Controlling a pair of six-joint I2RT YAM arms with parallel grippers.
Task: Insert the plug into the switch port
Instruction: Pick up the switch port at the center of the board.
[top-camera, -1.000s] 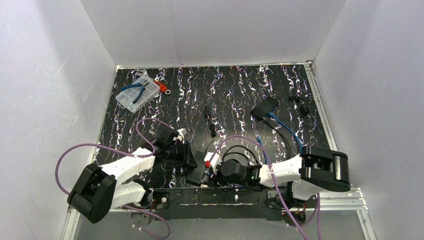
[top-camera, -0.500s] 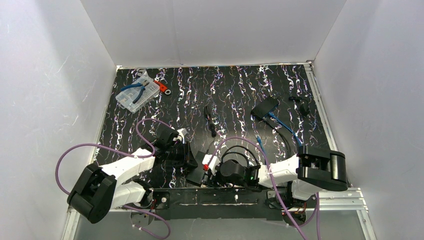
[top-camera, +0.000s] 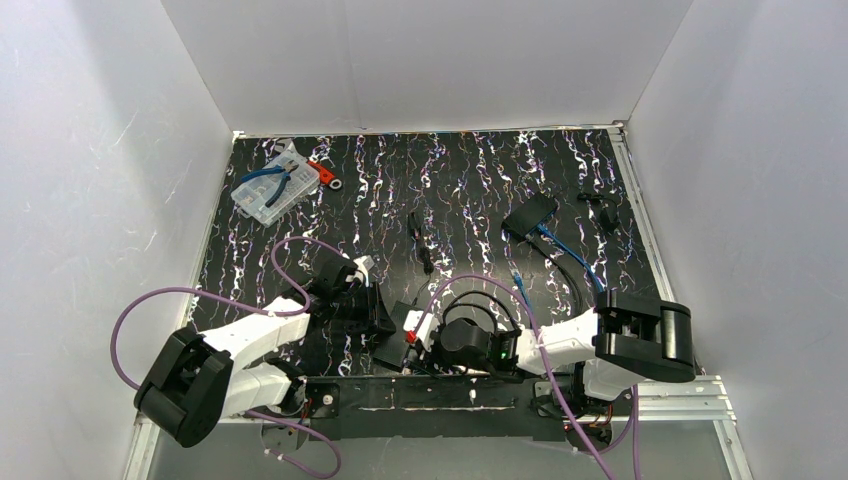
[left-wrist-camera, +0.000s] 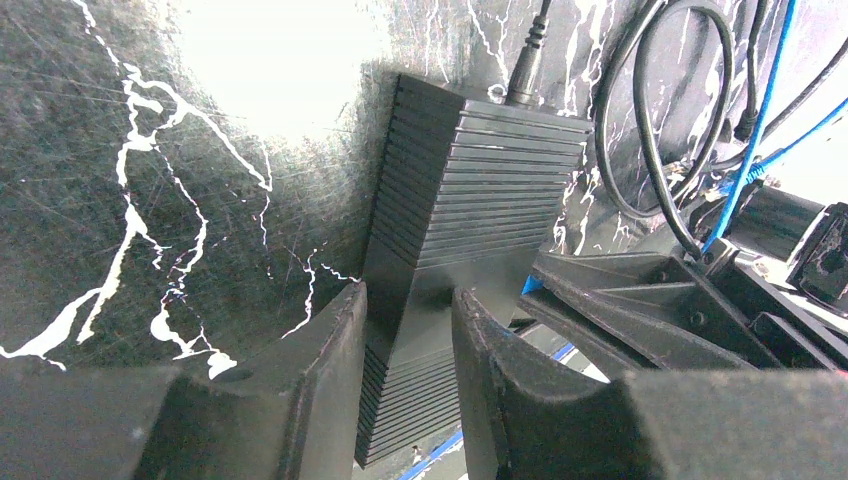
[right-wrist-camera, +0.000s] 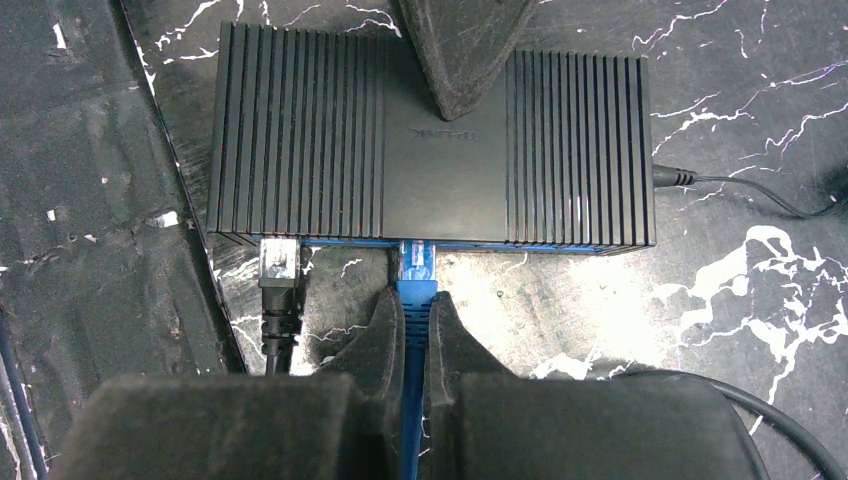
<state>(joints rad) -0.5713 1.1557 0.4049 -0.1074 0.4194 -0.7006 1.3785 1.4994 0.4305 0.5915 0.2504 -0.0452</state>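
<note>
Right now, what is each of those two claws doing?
Left gripper: closed on the switch.
Right gripper: closed on the blue cable, behind its plug.

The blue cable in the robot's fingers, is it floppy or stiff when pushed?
Probably bendy overall: the blue cable is thin. The short bit between the right gripper and the plug is likely stiff enough to push. The switch, flat and pinched by the left gripper, shouldn't slide much.
</note>
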